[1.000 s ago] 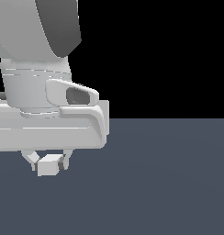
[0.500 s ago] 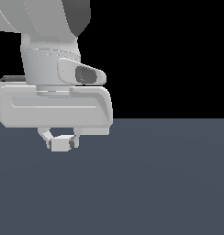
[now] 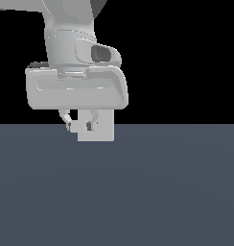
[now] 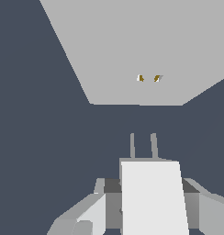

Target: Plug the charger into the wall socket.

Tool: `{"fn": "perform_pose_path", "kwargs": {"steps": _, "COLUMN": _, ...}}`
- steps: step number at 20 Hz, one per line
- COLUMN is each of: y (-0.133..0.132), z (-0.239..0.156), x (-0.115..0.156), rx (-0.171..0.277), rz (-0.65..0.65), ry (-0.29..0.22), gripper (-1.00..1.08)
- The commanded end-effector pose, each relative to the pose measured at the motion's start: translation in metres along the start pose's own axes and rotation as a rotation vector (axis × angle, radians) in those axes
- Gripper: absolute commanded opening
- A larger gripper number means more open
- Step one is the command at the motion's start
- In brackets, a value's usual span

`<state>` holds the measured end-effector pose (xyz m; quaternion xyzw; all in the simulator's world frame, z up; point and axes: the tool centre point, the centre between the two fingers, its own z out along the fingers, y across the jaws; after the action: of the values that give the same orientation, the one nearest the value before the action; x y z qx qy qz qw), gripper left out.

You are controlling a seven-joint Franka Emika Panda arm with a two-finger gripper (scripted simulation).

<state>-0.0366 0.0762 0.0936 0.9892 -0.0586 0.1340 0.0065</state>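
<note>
Toward the exterior view's left, above the dark grey bench (image 3: 176,192): white arm with its wide wrist block, and below it the hand (image 3: 80,124) pointing down. Two short fingers (image 3: 67,120) visible under the block, close to each other. Right behind them, a pale square, the wall socket (image 3: 102,127), standing upright on the bench, partly covered by the fingers. Charger partly visible between the fingers, its left end sticking out past the socket's left edge.

From the wrist camera, clearer. Hand (image 4: 150,197) clamped on the charger (image 4: 153,197), one finger (image 4: 91,211) pressed at each side of the off-white block. Two thin grey prongs (image 4: 142,146) sticking out of the front end of the charger, aimed toward the socket. Beyond the prongs a strip of dark bench, then the wall socket (image 4: 132,46) as a large pale panel with two small yellowish holes (image 4: 148,78) at its centre. Prongs not touching the panel; roughly in line with the two holes, slightly to one side.
</note>
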Motion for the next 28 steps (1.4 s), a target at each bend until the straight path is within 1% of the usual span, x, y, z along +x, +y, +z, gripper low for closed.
{"fn": "perform_pose_path", "kwargs": {"steps": 1, "y": 0.003, "z": -0.004, "x": 0.004, "rx": -0.006, "rz": 0.016, "ry": -0.001, "gripper": -1.0}}
{"fn": "perform_pose_path", "kwargs": {"steps": 13, "y": 0.004, "z": -0.004, "x": 0.01, "rx": -0.008, "rz": 0.021, "ry": -0.001, "gripper": -1.0}}
{"fn": "perform_pose_path", "kwargs": {"steps": 23, "y": 0.005, "z": 0.005, "x": 0.042, "rx": -0.007, "rz": 0.021, "ry": -0.001, "gripper": -1.0}}
{"fn": "perform_pose_path", "kwargs": {"steps": 28, "y": 0.005, "z": 0.008, "x": 0.053, "rx": -0.008, "rz": 0.021, "ry": -0.001, "gripper": -1.0}}
